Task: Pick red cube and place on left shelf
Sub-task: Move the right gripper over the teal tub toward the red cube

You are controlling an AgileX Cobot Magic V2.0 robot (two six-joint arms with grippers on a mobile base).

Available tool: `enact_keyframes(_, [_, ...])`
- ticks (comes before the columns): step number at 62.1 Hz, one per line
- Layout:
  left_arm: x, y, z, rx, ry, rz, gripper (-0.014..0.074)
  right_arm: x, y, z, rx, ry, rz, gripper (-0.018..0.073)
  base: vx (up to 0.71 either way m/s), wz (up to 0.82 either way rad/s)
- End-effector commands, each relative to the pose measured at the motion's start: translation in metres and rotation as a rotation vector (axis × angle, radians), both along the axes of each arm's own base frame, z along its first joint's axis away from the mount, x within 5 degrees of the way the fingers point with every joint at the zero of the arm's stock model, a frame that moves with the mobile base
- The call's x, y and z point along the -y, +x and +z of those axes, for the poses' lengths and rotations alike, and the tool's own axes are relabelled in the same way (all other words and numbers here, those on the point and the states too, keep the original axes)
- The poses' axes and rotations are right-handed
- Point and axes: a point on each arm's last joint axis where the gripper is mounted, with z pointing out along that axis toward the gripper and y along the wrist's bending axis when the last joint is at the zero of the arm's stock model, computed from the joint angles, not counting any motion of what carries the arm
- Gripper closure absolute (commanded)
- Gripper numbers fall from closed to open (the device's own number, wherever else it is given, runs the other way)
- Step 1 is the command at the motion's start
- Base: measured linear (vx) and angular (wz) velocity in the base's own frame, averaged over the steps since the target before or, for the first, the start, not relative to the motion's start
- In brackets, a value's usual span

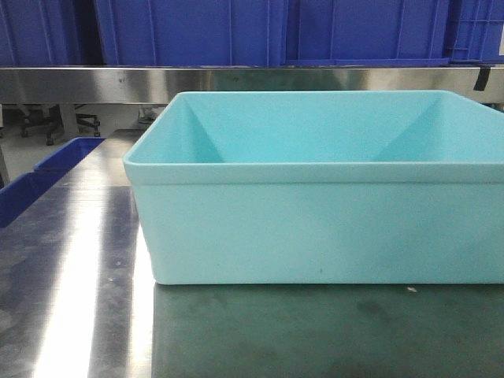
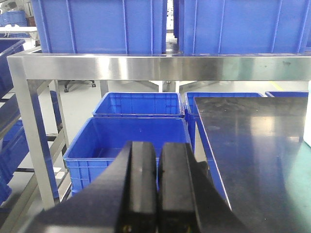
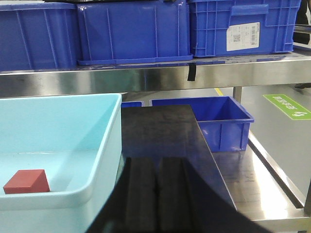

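Observation:
The red cube (image 3: 26, 181) lies on the floor of a light turquoise tub (image 3: 104, 145), near its front right, seen only in the right wrist view. The tub (image 1: 315, 228) fills the front view; its inside floor is hidden there. My right gripper (image 3: 156, 167) is shut and empty, just right of the tub's wall. My left gripper (image 2: 157, 155) is shut and empty, off the table's left edge above a blue crate (image 2: 121, 145). The left shelf (image 2: 160, 68) is a brushed-steel rail bearing large blue crates (image 2: 97, 24); it also shows in the front view (image 1: 94, 83).
A dark mat (image 3: 160, 131) covers the table (image 1: 71, 260) right of the tub. Blue crates (image 3: 131, 31) stand on the steel rail (image 3: 146, 77) behind. More blue crates (image 2: 141, 104) sit on the floor left of the table, another (image 3: 221, 119) at the right.

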Motion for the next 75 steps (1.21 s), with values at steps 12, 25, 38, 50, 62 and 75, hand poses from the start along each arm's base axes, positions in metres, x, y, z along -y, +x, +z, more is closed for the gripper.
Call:
enact_keyframes(12, [0.0,0.0,0.0,0.069,-0.013,0.003,0.0506,0.0,-0.004,0.017,0.124,-0.017,-0.01,0.0513,0.0,0.0])
enact_keyframes(25, [0.0,0.0,0.0,0.069,-0.013,0.003,0.0506,0.0,-0.004,0.017,0.124,-0.017,-0.01,0.0513,0.0,0.0])
enact_keyframes(38, [0.0,0.0,0.0,0.069,-0.013,0.003,0.0506,0.001,-0.004,0.018,0.136,-0.017,-0.011,0.0513,0.0,0.0])
enact_keyframes(50, [0.0,0.0,0.0,0.069,-0.013,0.003,0.0506,0.001,-0.004,0.019,0.15,-0.017,-0.012,0.0513,0.0,0.0])
enact_keyframes(62, [0.0,0.0,0.0,0.069,-0.013,0.003,0.0506,0.001,-0.005,0.024,0.209,-0.019,-0.015,0.0513,0.0,0.0])
enact_keyframes(75, [0.0,0.0,0.0,0.069,-0.013,0.003,0.0506,0.0,-0.017,0.07,0.288,-0.043,-0.014,0.0511,0.0,0.0])
